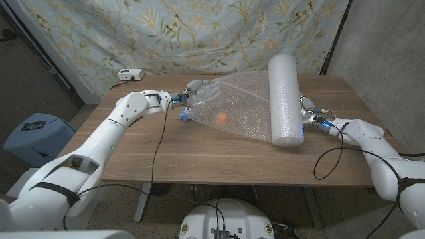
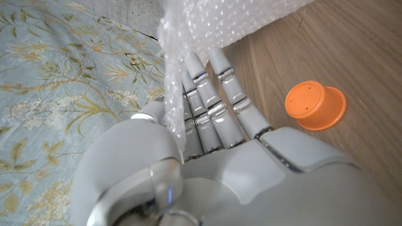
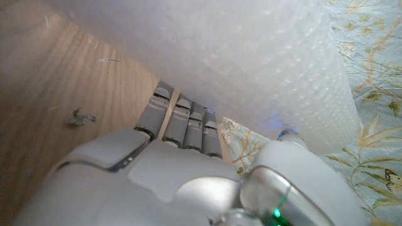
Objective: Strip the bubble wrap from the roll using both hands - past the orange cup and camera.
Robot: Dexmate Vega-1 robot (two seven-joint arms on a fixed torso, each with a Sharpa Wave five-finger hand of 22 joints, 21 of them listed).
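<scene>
— What's on the desk (image 1: 199, 149), counted?
— One roll (image 1: 285, 99) of bubble wrap, with one sheet (image 1: 232, 103) pulled off it. One orange cup (image 2: 315, 107), seen through the sheet from above.
— And robot hands?
— Two: a left hand (image 1: 188, 99) and a right hand (image 1: 312, 116).
— Anything else?
— One white box (image 1: 130, 75) at the far edge.

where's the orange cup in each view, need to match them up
Head view: the orange cup shows dimly through the pulled-out bubble wrap sheet, mid-table.
Left wrist view: the cup stands upside down on bare wood, beside the left hand.
Right wrist view: not in it.
Shared landmark: the bubble wrap sheet, which the left hand grips.
</scene>
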